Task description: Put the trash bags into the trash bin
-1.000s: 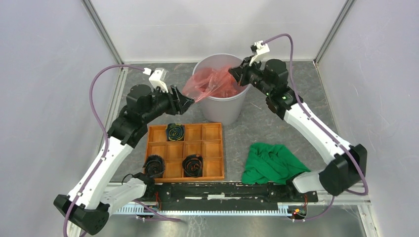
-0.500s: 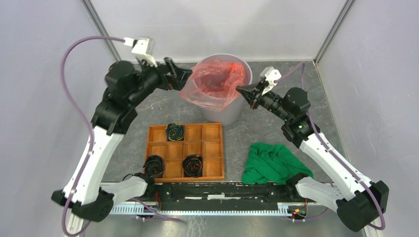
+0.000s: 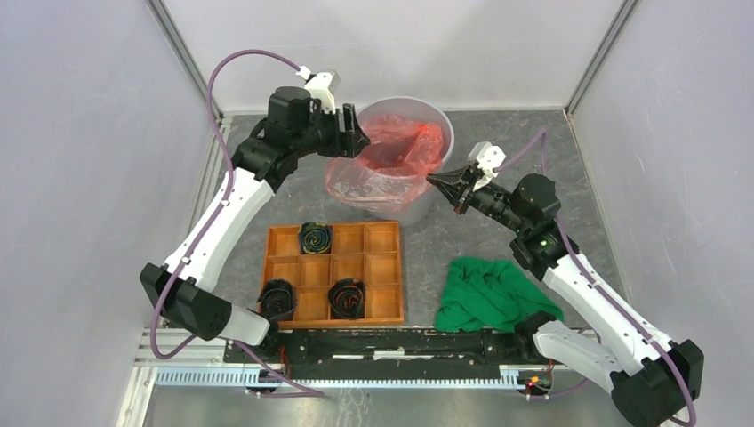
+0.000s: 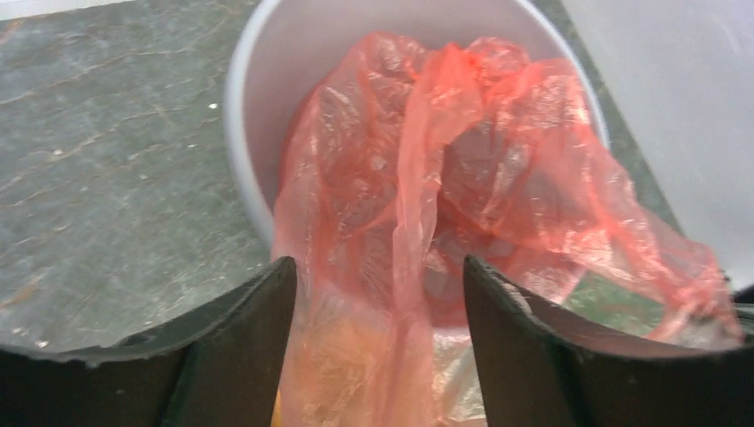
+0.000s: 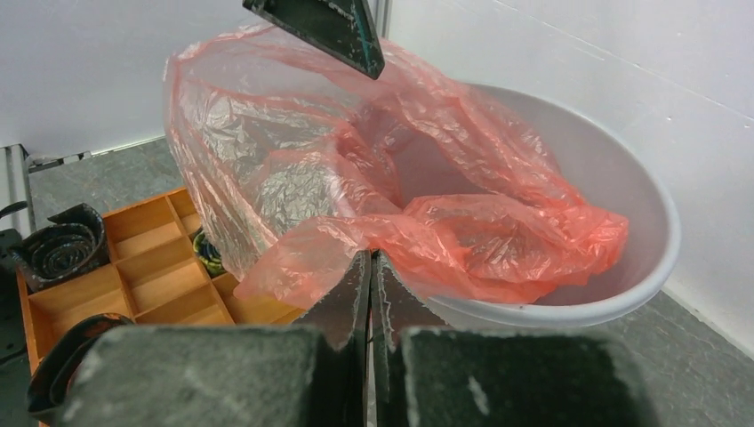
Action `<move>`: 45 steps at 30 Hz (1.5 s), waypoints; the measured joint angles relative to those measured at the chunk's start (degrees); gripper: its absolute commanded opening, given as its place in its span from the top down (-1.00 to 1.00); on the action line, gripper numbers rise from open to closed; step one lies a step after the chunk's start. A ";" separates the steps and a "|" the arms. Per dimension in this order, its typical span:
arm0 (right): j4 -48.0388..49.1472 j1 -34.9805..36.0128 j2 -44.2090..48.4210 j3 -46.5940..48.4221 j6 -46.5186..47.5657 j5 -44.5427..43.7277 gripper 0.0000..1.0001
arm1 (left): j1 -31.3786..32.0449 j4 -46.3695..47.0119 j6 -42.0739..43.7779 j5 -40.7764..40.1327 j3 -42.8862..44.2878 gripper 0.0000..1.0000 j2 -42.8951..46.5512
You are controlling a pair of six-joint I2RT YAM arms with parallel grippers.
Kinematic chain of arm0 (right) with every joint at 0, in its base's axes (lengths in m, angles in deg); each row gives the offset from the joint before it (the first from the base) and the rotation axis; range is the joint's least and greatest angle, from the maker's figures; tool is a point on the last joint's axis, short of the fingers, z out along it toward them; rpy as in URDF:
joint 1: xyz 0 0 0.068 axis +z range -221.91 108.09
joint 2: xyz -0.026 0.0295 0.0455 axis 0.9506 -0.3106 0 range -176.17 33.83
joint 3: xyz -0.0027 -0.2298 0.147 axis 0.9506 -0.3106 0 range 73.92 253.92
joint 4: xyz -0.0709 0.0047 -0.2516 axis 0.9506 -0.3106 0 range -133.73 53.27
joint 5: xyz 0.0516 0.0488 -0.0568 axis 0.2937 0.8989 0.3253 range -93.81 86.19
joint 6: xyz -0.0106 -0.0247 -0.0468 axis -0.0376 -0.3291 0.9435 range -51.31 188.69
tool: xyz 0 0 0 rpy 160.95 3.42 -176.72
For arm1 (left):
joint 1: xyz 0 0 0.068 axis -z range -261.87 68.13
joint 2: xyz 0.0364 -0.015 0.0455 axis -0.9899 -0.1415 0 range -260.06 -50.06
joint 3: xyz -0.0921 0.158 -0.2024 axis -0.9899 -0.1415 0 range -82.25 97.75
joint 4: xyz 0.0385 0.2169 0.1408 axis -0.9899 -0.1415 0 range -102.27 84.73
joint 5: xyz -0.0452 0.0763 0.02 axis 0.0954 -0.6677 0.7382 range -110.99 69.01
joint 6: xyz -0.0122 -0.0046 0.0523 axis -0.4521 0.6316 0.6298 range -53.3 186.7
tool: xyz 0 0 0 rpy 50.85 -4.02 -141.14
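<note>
Left pincer [image 3: 354, 142] has shifted in over the trash bin's [image 3: 418, 206] left rim. Its fingers stand wide apart, with the red trash bag [image 3: 382, 165] loose between them. The bag sits partly inside the bin and partly draped over its near rim. Right pincer [image 5: 370, 258] is closed, tips at the bag's near fold; whether it pinches film is unclear.
</note>
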 measured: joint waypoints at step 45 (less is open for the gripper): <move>-30.25 -0.04 0.50 14.45 -5.46 -24.09 -0.96 | -0.04 45.53 -0.42 -2.08 -49.13 0.96 38.75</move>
